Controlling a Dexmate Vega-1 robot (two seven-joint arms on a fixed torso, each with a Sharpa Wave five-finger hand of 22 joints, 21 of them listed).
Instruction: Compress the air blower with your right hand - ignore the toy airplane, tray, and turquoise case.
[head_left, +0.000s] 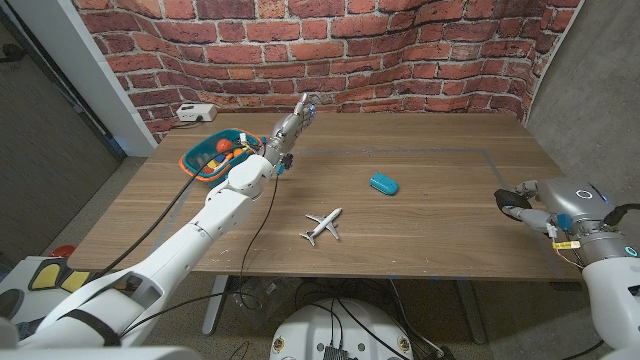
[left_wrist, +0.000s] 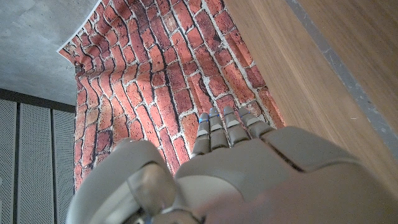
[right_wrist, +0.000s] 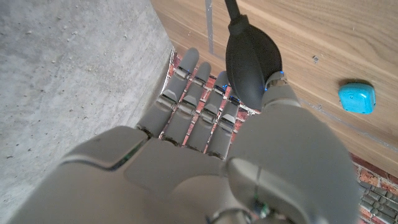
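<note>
The black rubber air blower (head_left: 510, 203) is at the table's right edge, held in my right hand (head_left: 535, 195). In the right wrist view its bulb (right_wrist: 250, 59) lies against the thumb of my right hand (right_wrist: 205, 143), nozzle pointing away. The fingers (right_wrist: 199, 93) pinch the bulb against the thumb, not wrapped around it. My left hand (head_left: 288, 128) is raised over the table's back left, fingers straight and together, holding nothing; in its own wrist view the left hand (left_wrist: 230, 155) points at the brick wall.
A blue tray (head_left: 200, 160) with colourful toys sits at the back left under my left arm. A white toy airplane (head_left: 322, 225) lies near the front middle. The turquoise case (head_left: 383, 183) lies mid-table, case (right_wrist: 356, 98) too. A white box (head_left: 195, 112) stands by the wall.
</note>
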